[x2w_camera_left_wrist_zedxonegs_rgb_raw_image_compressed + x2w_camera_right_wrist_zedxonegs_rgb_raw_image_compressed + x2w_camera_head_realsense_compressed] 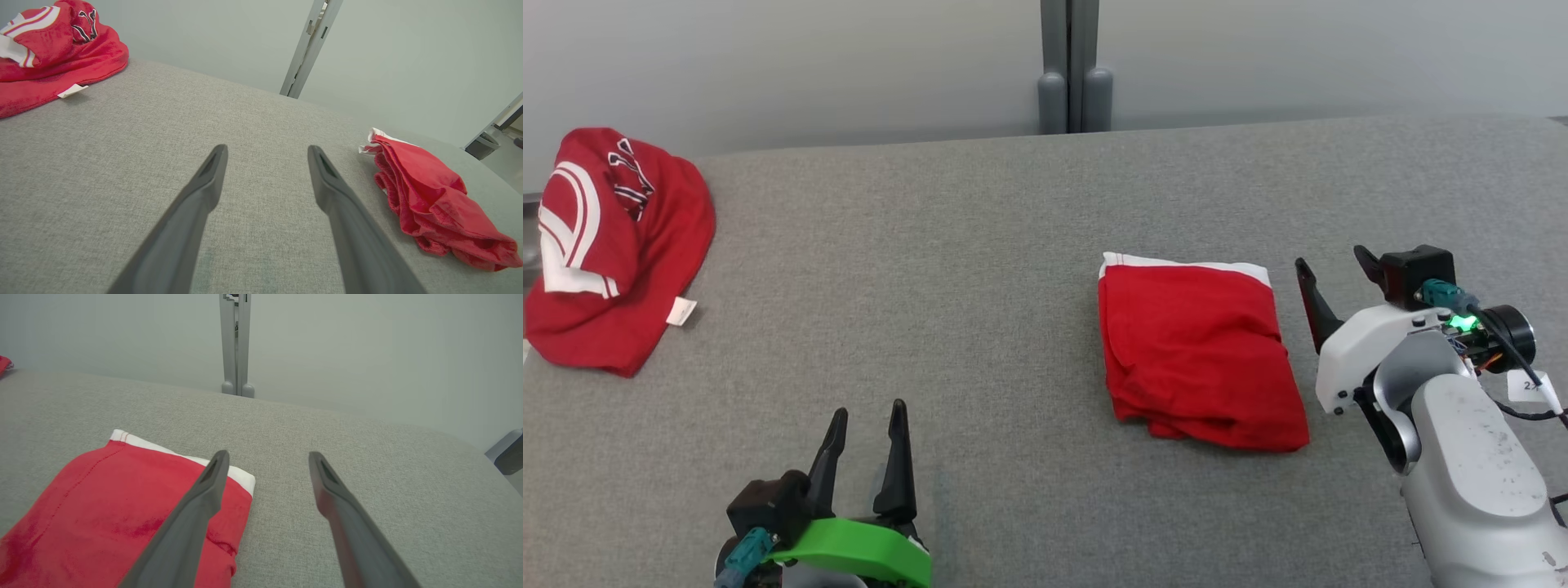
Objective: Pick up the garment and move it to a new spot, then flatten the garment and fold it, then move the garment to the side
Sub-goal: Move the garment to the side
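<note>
A red garment [1196, 359] with a white band along its far edge lies folded into a rough rectangle on the grey table, right of centre. My right gripper [1330, 257] stands open just off its right edge, above the cloth and holding nothing. In the right wrist view the garment [122, 498] lies lower left, and the right gripper [269, 456] has one finger over the white corner and the other over bare table. My left gripper [866, 416] is open near the front edge, well left of the garment [429, 196]. In its own view the left gripper [265, 151] is empty.
A second red garment [613, 245] with white stripes lies crumpled at the table's far left corner, also seen in the left wrist view as a heap [53, 53]. A grey post [1070, 73] stands behind the table's [947, 269] back edge against a pale wall.
</note>
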Motion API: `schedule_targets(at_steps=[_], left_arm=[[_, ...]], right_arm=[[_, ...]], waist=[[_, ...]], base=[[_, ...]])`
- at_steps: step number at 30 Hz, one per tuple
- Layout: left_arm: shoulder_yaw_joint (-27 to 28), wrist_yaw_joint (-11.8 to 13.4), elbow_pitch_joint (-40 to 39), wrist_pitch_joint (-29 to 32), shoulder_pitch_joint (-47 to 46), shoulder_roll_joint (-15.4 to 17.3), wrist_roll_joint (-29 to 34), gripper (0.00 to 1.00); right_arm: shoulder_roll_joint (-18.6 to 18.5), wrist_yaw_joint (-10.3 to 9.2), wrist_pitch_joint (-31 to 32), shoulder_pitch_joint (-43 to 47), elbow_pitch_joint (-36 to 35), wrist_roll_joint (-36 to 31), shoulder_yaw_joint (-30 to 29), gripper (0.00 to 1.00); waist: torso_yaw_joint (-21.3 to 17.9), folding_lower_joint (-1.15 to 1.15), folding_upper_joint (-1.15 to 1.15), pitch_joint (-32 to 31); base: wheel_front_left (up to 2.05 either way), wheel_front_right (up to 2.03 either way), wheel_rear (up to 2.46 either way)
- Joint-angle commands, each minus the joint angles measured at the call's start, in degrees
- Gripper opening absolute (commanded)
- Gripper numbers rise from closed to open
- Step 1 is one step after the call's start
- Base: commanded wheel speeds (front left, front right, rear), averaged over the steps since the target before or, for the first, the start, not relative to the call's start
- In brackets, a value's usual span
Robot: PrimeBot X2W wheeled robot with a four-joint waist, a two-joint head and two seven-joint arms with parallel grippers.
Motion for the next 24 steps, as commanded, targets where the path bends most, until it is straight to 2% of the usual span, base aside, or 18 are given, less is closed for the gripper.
schedule_targets(at_steps=[1, 8, 16, 19, 20, 21, 22, 23, 24], left_arm=[[-0.12, 0.27, -0.05, -0.01, -1.06, 0.07, -0.60, 1.00], [-0.45, 0.38, -0.01, -0.01, -2.16, 0.07, -1.26, 1.00], [-1.17, 0.59, 0.00, -0.01, -2.84, 0.07, -1.32, 1.00], [-1.59, 0.50, 0.04, -0.01, -3.16, 0.07, -1.36, 1.00], [-1.78, 0.44, 0.11, -0.01, -3.31, 0.07, -1.20, 1.00], [-1.89, 0.42, 0.14, -0.01, -3.52, 0.07, -1.01, 1.00], [-1.96, 0.43, 0.15, -0.01, -3.62, 0.07, -0.94, 1.00], [-2.03, 0.41, 0.13, -0.01, -3.73, 0.07, -0.83, 1.00], [-2.03, 0.37, 0.07, -0.01, -3.77, 0.07, -0.70, 1.00]], right_arm=[[-1.04, -0.09, 1.82, -0.75, 1.24, 0.89, 0.39, 1.00], [-4.44, -0.09, 10.37, -1.84, 6.50, 6.76, 4.61, 1.00], [-6.97, -0.09, 18.53, -1.68, 8.03, 15.04, 10.81, 1.00], [-7.56, -0.06, 19.34, -1.86, 7.94, 17.23, 12.49, 1.00], [-7.88, -0.06, 19.03, -2.08, 7.99, 17.37, 12.87, 0.62], [-8.20, -0.06, 18.76, -2.38, 8.03, 17.37, 13.52, 0.36], [-8.33, -0.06, 18.53, -2.54, 8.09, 17.48, 13.90, 0.25], [-8.32, -0.06, 17.87, -2.87, 8.09, 17.92, 14.46, 0.00], [-8.33, -0.06, 17.38, -3.10, 8.09, 18.08, 14.81, 0.00]], waist=[[2.18, 0.00, 0.00, 2.14], [4.96, 0.00, 0.00, 4.72], [6.13, 0.00, 0.00, 6.50], [6.13, 0.00, 0.00, 6.97], [6.10, 0.00, 0.00, 7.12], [6.03, 0.00, 0.00, 7.31], [5.96, 0.00, 0.00, 7.41], [5.71, 0.00, 0.00, 7.66], [5.50, 0.00, 0.00, 7.80]], base=[[0.00, 0.00, 0.00], [0.00, 0.00, 0.00], [0.00, 0.00, 0.00], [0.00, 0.00, 0.00], [0.00, 0.00, 0.00], [0.00, 0.00, 0.00], [0.00, 0.00, 0.00], [0.00, 0.00, 0.00], [0.00, 0.00, 0.00]])
